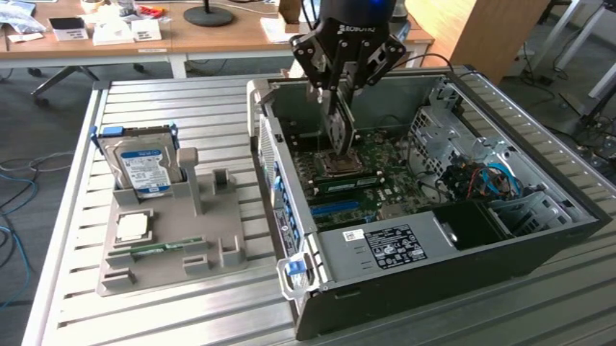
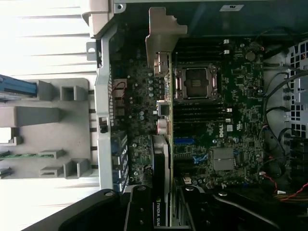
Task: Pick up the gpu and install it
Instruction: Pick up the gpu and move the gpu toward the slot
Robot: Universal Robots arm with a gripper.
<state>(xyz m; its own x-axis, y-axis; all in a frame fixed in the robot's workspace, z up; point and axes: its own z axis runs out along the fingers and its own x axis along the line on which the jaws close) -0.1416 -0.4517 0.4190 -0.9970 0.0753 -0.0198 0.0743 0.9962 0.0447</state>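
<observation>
My gripper (image 1: pixel 339 94) hangs over the open computer case (image 1: pixel 539 238), shut on the gpu (image 1: pixel 339 128). The gpu is a thin dark card held on edge, hanging down above the motherboard (image 1: pixel 385 180) close to the CPU socket (image 1: pixel 342 164). In the wrist view the gpu (image 2: pixel 161 154) appears edge-on, with its silver bracket (image 2: pixel 161 33) at the far end, near the case's rear wall. The gripper (image 2: pixel 163 209) clamps the card's near end. I cannot tell whether the card's lower edge touches the board.
A grey holder tray (image 1: pixel 173 238) sits at the exterior view's left of the case, carrying a blue-and-white hard drive (image 1: pixel 143 162), a square processor chip (image 1: pixel 132 227) and a green memory stick (image 1: pixel 154 250). Inside the case are the power supply (image 1: pixel 385 245) and blue cables (image 1: pixel 495 180).
</observation>
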